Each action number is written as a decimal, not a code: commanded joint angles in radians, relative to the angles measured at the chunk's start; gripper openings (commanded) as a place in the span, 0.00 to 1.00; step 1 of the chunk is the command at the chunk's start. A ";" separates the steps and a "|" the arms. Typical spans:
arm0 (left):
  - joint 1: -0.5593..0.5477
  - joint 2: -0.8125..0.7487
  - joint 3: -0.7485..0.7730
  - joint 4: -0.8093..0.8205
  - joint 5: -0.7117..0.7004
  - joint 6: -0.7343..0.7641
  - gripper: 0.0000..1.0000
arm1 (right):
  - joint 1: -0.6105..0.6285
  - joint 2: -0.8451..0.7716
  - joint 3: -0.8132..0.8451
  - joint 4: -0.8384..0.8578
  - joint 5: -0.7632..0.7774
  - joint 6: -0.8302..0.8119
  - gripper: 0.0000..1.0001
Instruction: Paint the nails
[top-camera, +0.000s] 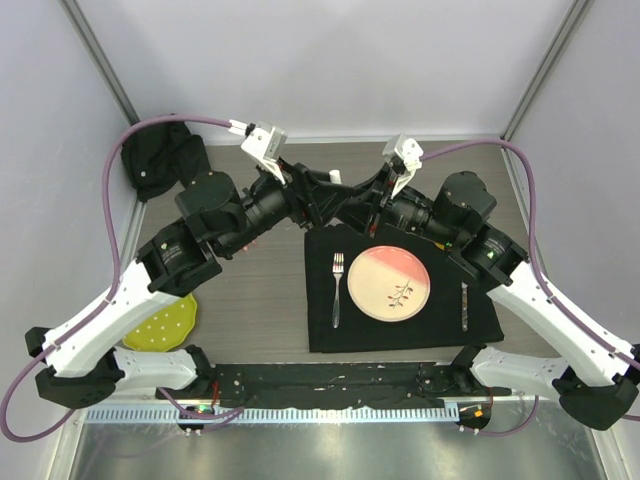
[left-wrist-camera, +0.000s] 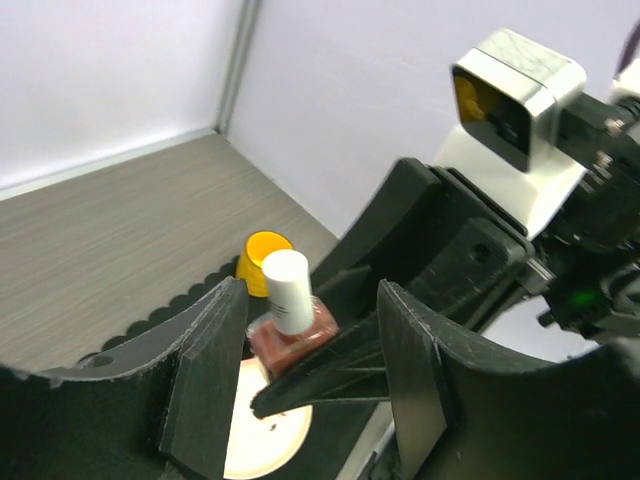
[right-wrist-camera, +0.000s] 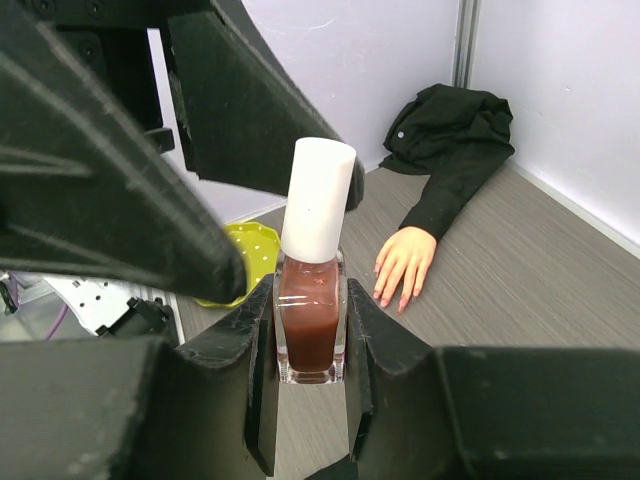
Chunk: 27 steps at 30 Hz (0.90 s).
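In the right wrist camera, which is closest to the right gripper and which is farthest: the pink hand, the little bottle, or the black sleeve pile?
1. Polish bottle: clamped in the right gripper, dead center.
2. Mannequin hand: lying flat beyond it, to the right.
3. Black sleeve: bunched up farthest back, upper right.

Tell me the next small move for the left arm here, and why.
Probably close the left gripper on the white cap. The right gripper clamps the polish bottle upright by its glass body, the cap is still on, and the left fingers stand open either side of it. Gripping it sets up the unscrewing.
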 joint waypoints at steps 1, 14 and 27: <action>-0.008 -0.001 0.049 0.002 -0.118 0.025 0.57 | 0.008 -0.005 0.048 0.040 0.025 -0.018 0.01; -0.008 0.052 0.134 -0.113 -0.111 -0.040 0.42 | 0.022 0.001 0.054 0.047 0.027 -0.017 0.01; -0.008 0.026 0.007 0.035 0.150 0.032 0.00 | 0.028 -0.011 0.042 0.136 -0.030 0.063 0.01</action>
